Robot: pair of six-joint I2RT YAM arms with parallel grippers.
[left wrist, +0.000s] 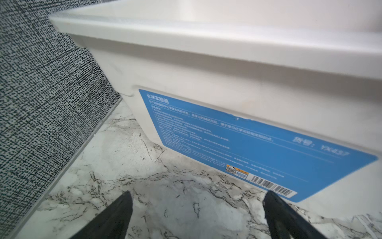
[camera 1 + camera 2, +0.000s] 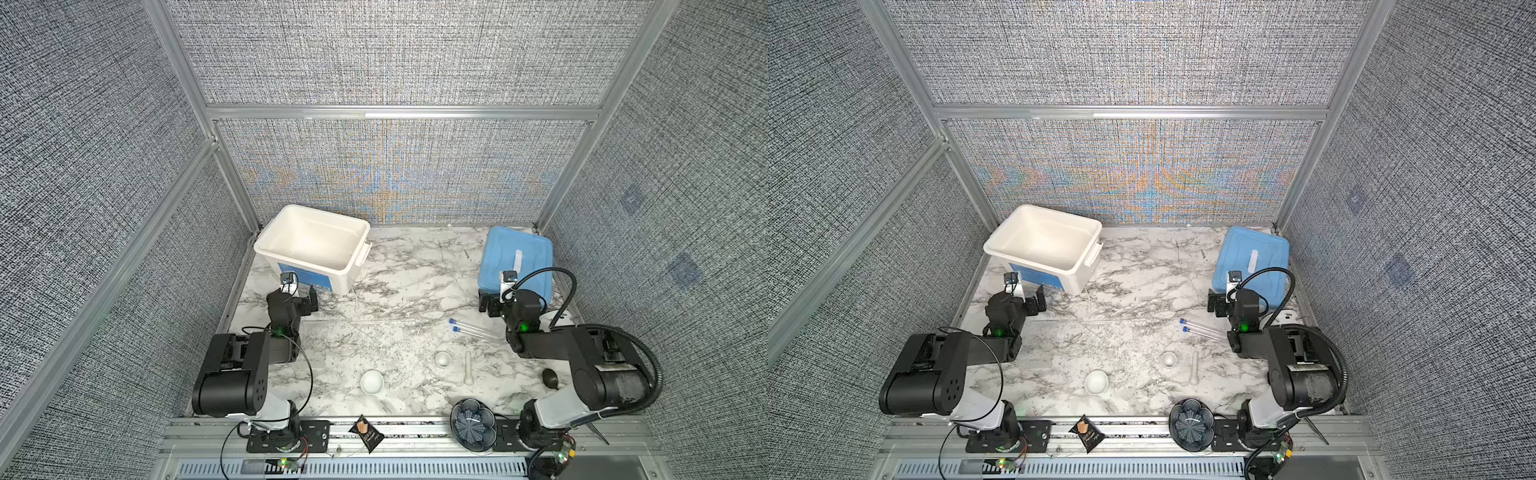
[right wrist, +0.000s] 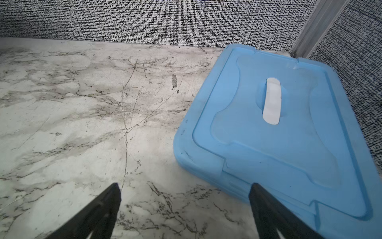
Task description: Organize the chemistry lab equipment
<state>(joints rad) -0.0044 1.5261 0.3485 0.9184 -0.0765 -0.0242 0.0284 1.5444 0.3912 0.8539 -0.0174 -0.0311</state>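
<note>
Nothing is gripped: your left claw (image 1: 198, 194) and right claw (image 3: 185, 186) both stand wide apart over the worktop (image 2: 395, 270). Likely first pick: the tubes (image 2: 473, 328), right of centre in both top views, lying side by side, blue caps upper left, long axes slanting lower right. Close across them.

- We see the left arm (image 2: 245, 370) and the right arm (image 2: 602, 365) built of boxy and drum-shaped black links, each with a white segment (image 2: 274, 409) just above its base.
- We note a green light (image 2: 277, 331) glowing on the left arm and a second green light (image 2: 524, 327) on the right.
- We find a thin black cable (image 2: 311, 374) looping off the left arm and a thick ribbed black hose (image 2: 656, 368) along the right.
- We see a small white-bracketed camera (image 2: 288, 284) on each wrist.
- We make out black, tapering fingers (image 1: 115, 217) on the left gripper (image 1: 198, 194) and on the right gripper (image 3: 185, 188).
</note>
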